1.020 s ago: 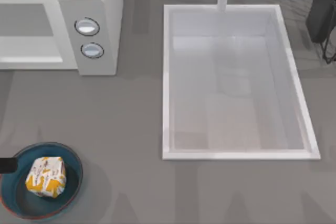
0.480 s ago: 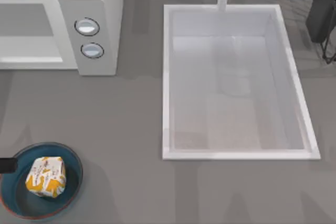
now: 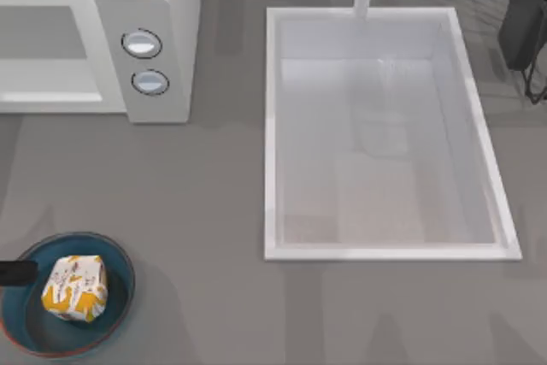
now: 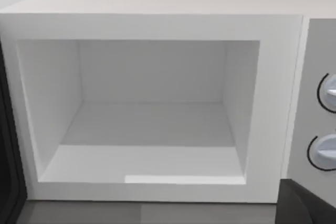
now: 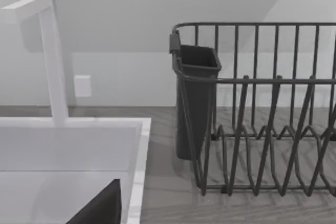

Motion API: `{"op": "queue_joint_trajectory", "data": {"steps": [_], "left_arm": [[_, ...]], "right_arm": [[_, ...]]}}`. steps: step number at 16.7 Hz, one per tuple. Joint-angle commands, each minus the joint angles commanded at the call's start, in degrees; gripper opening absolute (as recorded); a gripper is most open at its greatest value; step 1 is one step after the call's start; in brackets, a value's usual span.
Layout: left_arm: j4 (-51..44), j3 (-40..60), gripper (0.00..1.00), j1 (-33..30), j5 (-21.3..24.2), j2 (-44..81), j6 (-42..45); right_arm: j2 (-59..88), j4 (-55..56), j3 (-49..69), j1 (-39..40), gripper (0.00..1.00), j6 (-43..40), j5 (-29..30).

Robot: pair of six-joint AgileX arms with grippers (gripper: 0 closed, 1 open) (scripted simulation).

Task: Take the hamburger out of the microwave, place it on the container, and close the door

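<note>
Blue container (image 3: 120,297) holds the hamburger (image 3: 75,287); microwave (image 4: 157,103) cavity apparently bare.

Matt plastic, wrapped paper, dark wire

The microwave (image 4: 157,24) looks smooth matt white, knobs (image 3: 142,43) rimmed in shiny metal; near it, the hamburger (image 3: 75,287) wears printed paper in a perhaps glazed container (image 3: 120,258); rack (image 5: 273,129) dark wire.

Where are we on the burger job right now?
Done: the hamburger sits in the blue container at the table's front left, and the microwave cavity is empty. In hand: nothing is held. Left: the door is open, a dark edge beside the cavity, and needs closing.
</note>
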Motion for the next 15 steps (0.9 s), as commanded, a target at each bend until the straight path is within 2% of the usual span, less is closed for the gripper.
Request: {"op": "queue_joint_trajectory", "data": {"steps": [3, 5, 10, 15], "left_arm": [[0.0, -1.6, 0.00, -5.6, -5.6, -1.6, 0.0], [0.0, -2.3, 0.00, -7.6, -7.6, -2.2, 0.0], [0.2, -1.0, 0.00, -7.8, -7.8, -1.8, -0.1], [2.0, 2.3, 0.00, -10.9, -10.9, 3.5, 0.1]], "right_arm": [[0.0, 0.0, 0.0, 0.0, 1.00, 0.0, 0.0], [0.0, 0.0, 0.0, 0.0, 1.00, 0.0, 0.0], [0.0, 0.0, 0.0, 0.0, 1.00, 0.0, 0.0], [0.0, 0.0, 0.0, 0.0, 1.00, 0.0, 0.0]]}}
